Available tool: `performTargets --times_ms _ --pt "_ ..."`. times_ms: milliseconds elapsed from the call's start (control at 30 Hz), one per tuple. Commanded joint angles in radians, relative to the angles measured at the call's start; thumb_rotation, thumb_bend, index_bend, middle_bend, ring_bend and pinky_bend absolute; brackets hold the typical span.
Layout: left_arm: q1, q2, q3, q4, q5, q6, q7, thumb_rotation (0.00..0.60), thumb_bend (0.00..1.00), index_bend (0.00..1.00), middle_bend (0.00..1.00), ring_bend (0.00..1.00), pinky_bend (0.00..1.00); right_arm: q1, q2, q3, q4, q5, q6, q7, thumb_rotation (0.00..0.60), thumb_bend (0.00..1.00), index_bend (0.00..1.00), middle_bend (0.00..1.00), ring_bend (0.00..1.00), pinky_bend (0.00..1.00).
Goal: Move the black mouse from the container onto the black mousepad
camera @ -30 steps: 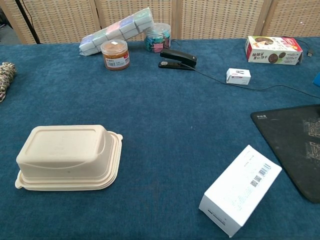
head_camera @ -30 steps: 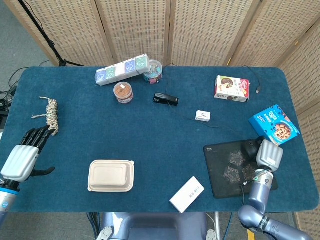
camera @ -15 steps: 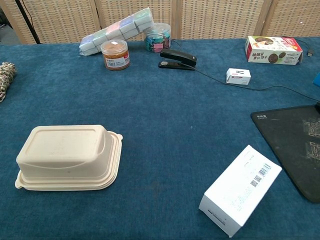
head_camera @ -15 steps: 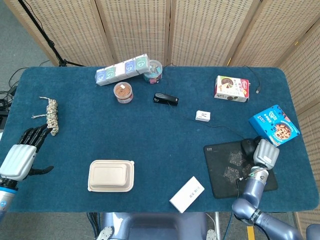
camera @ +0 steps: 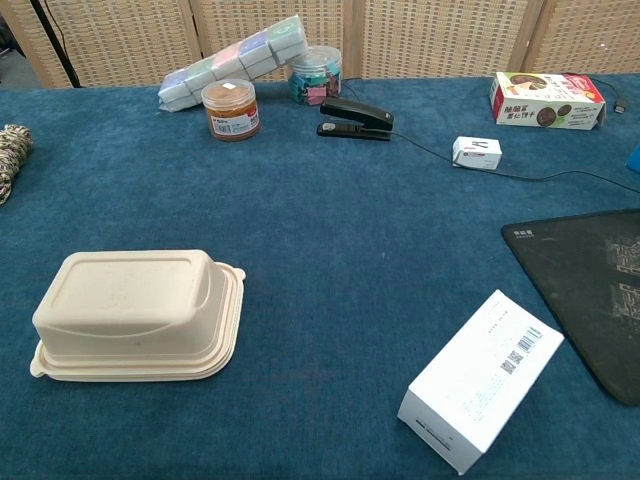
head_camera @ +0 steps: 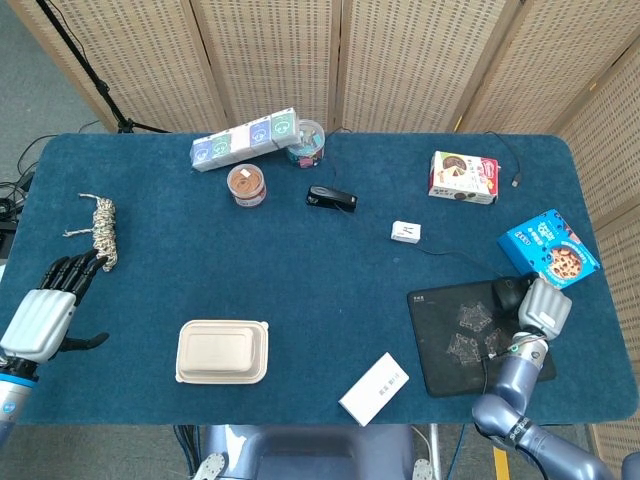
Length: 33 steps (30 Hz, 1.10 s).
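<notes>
Mouse (head_camera: pixel 511 291), black and rounded, sits on the flat black mousepad (head_camera: pixel 455 335) near the worktop's right edge, under the right hand (head_camera: pixel 545 307) (grip unclear, fingers hidden). Left hand (head_camera: pixel 45 310) hovers open, fingers straight, by the left edge. Beige moulded container (camera: pixel 135 312) lies closed near the front edge.

A closed beige container (camera: pixel 135 313) sits left of a white box (camera: pixel 481 379) and black mousepad (camera: pixel 590 285).
</notes>
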Motion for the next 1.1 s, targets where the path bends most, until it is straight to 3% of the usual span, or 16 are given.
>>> performTargets --times_ms 33,300,567,1100 --pt "0.0 0.0 0.0 -0.001 0.0 0.0 0.001 0.6 0.03 0.0 0.0 0.0 0.0 -0.002 0.001 0.0 0.003 0.002 -0.004 0.0 0.6 0.09 0.49 0.55 0.48 0.46" --pt "0.002 0.003 0.001 0.0 0.001 0.002 -0.007 0.6 0.03 0.0 0.0 0.0 0.0 0.0 -0.01 -0.001 0.027 0.007 -0.019 -0.001 0.6 0.09 0.48 0.53 0.47 0.4" --pt "0.002 0.006 0.0 0.001 0.003 0.002 -0.013 0.6 0.03 0.0 0.0 0.0 0.0 -0.002 -0.012 -0.001 0.027 -0.001 -0.027 0.009 0.6 0.09 0.34 0.41 0.29 0.27" --pt "0.002 0.008 0.001 0.002 0.009 0.004 -0.02 0.6 0.03 0.0 0.0 0.0 0.0 -0.018 0.014 -0.011 -0.032 -0.018 -0.01 0.005 0.6 0.09 0.24 0.31 0.18 0.17"
